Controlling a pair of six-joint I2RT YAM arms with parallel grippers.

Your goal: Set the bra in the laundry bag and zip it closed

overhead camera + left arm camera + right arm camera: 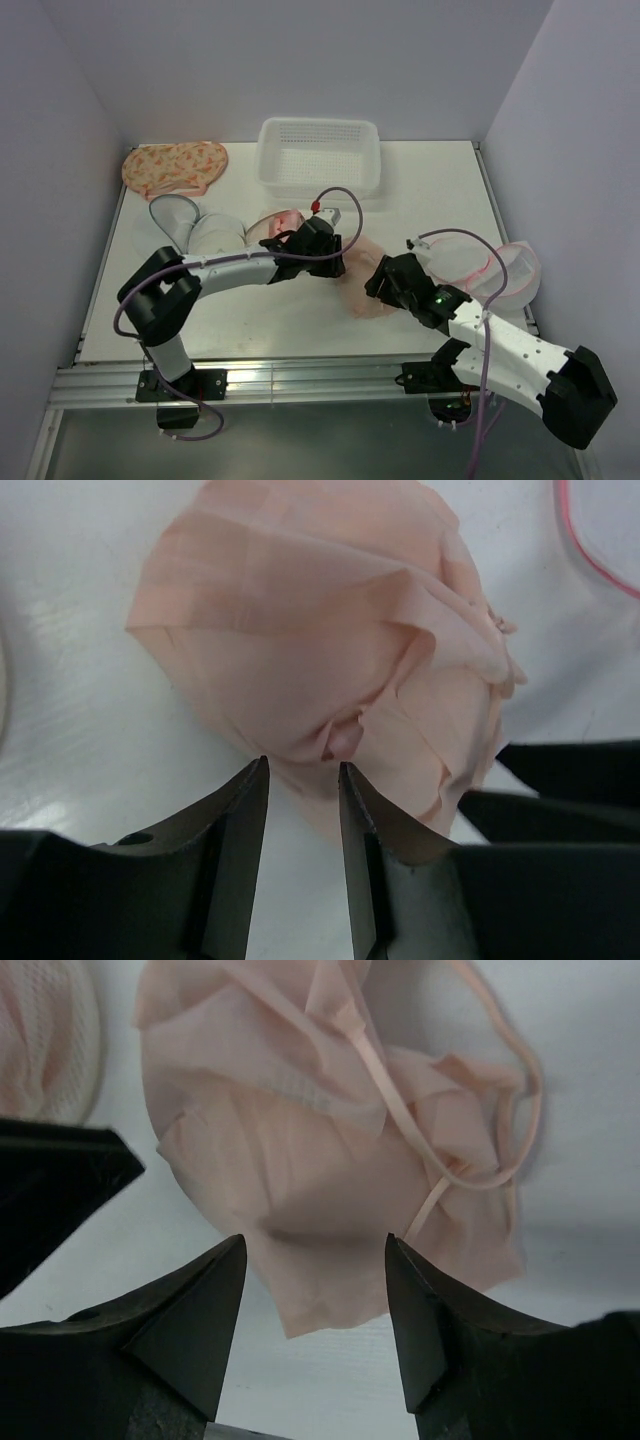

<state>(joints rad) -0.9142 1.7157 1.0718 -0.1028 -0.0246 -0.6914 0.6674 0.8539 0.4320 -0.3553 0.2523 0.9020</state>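
As right end effector (pixel 315 1243) gapes, bra (pixel 300 1150) lies ahead.

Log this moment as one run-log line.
crumpled peach-pink fabric bra: loose on white table | left gripper: open, at bra edge | right gripper: open, facing bra

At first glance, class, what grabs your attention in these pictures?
A crumpled peach bra lies in the middle, with the left end effector and the right end effector both open, close on either side of it. A white basket stands at the back, a floral pouch in the back-left corner.
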